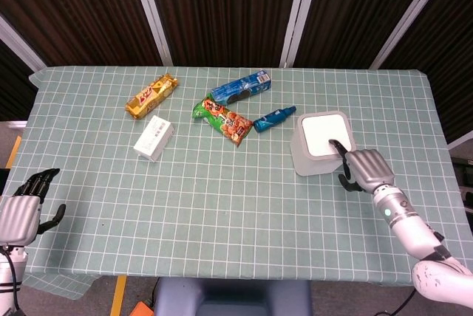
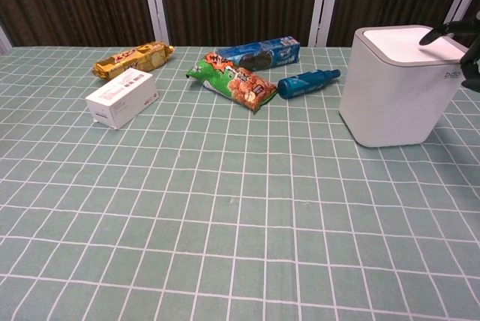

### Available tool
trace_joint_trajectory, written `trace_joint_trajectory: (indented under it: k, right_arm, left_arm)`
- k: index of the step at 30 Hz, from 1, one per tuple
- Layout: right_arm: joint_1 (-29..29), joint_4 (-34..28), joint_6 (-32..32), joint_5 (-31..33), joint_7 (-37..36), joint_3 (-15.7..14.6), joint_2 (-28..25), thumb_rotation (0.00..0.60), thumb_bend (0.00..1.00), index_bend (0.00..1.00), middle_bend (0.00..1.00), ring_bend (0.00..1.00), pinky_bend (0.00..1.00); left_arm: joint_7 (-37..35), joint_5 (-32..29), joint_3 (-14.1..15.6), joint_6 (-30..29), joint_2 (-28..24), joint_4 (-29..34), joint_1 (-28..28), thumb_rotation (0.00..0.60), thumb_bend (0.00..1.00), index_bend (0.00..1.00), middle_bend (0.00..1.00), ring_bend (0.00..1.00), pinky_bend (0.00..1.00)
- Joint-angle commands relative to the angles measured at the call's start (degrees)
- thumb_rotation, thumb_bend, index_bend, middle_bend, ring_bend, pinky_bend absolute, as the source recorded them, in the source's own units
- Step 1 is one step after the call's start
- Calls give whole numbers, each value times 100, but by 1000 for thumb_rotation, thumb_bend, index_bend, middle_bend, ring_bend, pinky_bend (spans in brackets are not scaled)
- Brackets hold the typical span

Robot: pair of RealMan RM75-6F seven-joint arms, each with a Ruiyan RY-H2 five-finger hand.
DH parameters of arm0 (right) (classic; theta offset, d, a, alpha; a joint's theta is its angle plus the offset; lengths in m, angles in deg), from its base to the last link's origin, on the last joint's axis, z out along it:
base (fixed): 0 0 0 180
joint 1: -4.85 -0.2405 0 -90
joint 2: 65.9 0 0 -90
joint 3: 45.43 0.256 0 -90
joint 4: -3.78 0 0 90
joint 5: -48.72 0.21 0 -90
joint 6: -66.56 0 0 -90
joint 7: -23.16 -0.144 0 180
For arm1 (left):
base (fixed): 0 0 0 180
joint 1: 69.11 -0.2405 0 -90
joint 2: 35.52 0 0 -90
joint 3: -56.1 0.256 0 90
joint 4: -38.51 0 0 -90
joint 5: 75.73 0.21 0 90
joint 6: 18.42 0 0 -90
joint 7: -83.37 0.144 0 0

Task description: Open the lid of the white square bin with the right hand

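Note:
The white square bin (image 1: pixel 320 146) stands right of centre on the table, lid (image 2: pixel 409 42) down and flat. My right hand (image 1: pixel 363 169) is at the bin's near right corner, with one finger (image 1: pixel 336 145) stretched out over the lid's near edge. The chest view shows that fingertip (image 2: pixel 433 34) just above the lid; contact is unclear. It holds nothing. My left hand (image 1: pixel 23 211) hangs off the table's near left corner, fingers apart and empty.
Behind and left of the bin lie a blue bottle (image 1: pixel 273 118), a green snack bag (image 1: pixel 223 120), a blue biscuit pack (image 1: pixel 240 87), a gold packet (image 1: pixel 151 95) and a white box (image 1: pixel 154 137). The green checked cloth (image 1: pixel 222 205) covers the table.

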Motion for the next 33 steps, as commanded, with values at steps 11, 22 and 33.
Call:
trace_joint_trajectory:
  k: [11, 22, 33]
  right_arm:
    - [-189, 118, 10, 169, 50, -249, 158, 600, 552, 0, 729, 884, 829]
    - [-141, 204, 80, -94, -127, -413, 251, 600, 552, 0, 729, 884, 829]
    - [401, -86, 1102, -928, -709, -282, 47, 600, 552, 0, 729, 884, 829]
  left_arm:
    - [-31, 22, -10, 2, -1, -7, -9, 600, 383, 115, 132, 143, 321]
    - [-4, 28, -19, 5, 2, 6, -14, 600, 383, 115, 132, 143, 321]
    - [10, 58, -10, 13, 0, 22, -13, 600, 382, 116, 132, 158, 321]
